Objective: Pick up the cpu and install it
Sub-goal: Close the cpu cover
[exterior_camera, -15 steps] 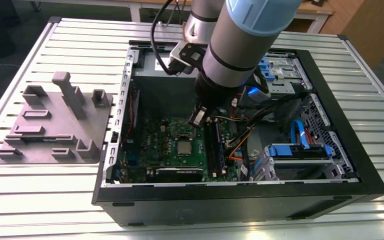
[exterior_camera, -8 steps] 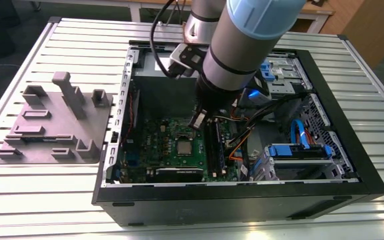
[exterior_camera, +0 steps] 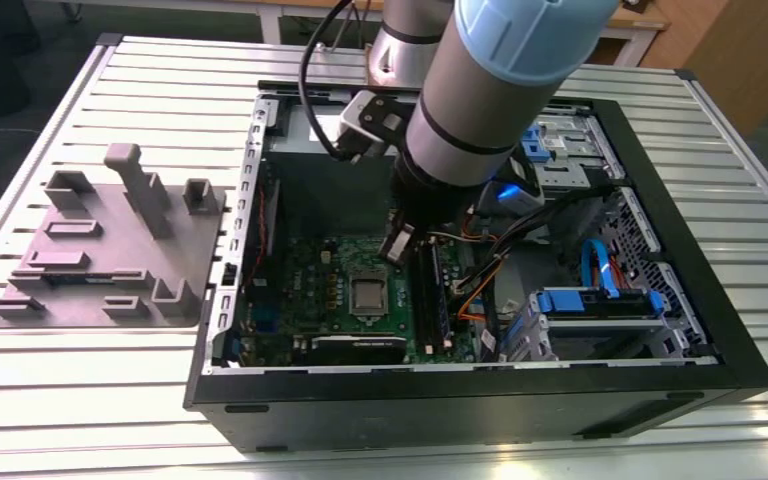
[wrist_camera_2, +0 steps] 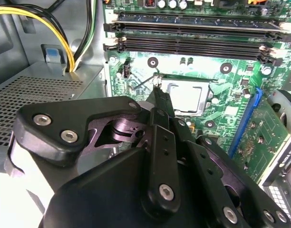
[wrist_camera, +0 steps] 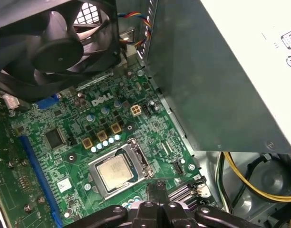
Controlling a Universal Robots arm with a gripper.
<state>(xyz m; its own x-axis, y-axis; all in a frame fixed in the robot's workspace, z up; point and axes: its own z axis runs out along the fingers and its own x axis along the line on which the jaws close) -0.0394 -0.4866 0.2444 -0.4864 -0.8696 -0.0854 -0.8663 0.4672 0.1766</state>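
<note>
Cpu (wrist_camera: 114, 172) lies flat inside the socket frame (wrist_camera: 143, 164) on the green motherboard (wrist_camera: 64, 156), silvery top up, square to the frame's opening. The second wrist view gives the same reading. The frame plate looks to be down around the chip's edges.

Gripper (wrist_camera_2: 158, 91) hangs just beside the socket frame, at one corner, close over the thin wire lever (wrist_camera_2: 145, 83). Fingers are drawn together into a narrow tip with nothing between them. Cannot tell whether the tip touches the lever.

Judgement: fetching and seating look done, since the chip is in place and the gripper is empty. Locking may remain, as the lever's latch state cannot be made out. Grey fixture (exterior_camera: 204, 255) stands well apart from the socket frame, outside the case.
</note>
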